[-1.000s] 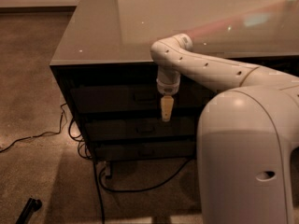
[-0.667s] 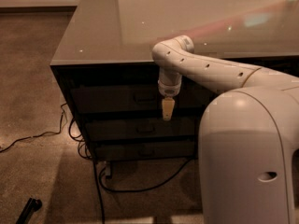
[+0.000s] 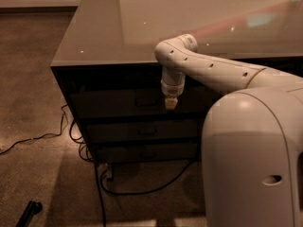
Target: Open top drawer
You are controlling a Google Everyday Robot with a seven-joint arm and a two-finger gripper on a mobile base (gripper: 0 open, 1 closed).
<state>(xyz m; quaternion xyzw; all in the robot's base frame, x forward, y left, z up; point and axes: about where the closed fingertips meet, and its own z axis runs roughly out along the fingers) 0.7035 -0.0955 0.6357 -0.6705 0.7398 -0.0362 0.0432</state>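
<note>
Top drawer [image 3: 109,103], tool [image 3: 171,103] hanging beside its pull [image 3: 147,102], grip state unclear

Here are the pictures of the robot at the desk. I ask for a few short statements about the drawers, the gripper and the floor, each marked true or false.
1. The top drawer is pulled far out. False: its front sits flush with the stack, closed.
2. The gripper hangs in front of the top drawer, just right of its pull as the camera sees it. True.
3. Cables lie on the floor below the drawers. True.
4. The floor is white tile. False: it is brown carpet.
</note>
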